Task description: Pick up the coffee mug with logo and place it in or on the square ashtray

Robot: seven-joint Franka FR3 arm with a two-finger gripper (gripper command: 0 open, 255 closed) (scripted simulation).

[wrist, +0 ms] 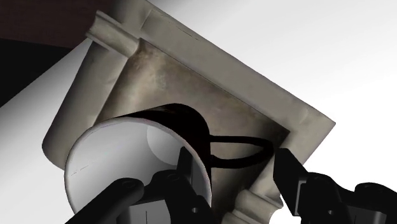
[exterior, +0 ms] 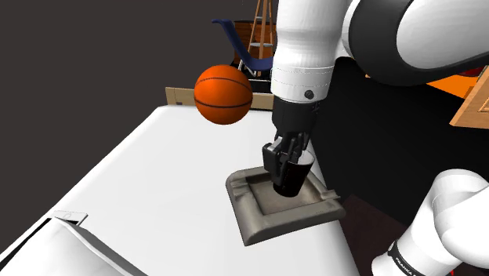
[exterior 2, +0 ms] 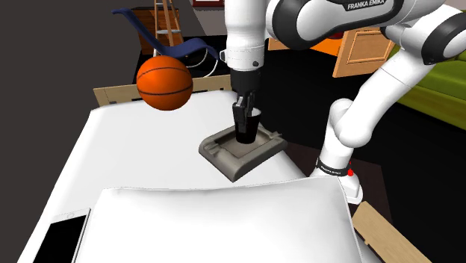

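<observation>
Gripper [wrist: 234,159] open: one finger inside the mug [wrist: 127,159] rim, the other well clear, handle between them. Mug black outside, white inside, standing in the ashtray [wrist: 159,70]. Shoulder view adds a basketball [exterior: 223,94] beyond the ashtray. Second exterior view adds a phone [exterior 2: 60,239].

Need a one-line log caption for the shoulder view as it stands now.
Gripper at the rim of an upright black mug within the grey square ashtray, orange basketball beyond.

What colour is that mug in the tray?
The mug is black outside and white inside; the wrist view shows it best.
</observation>
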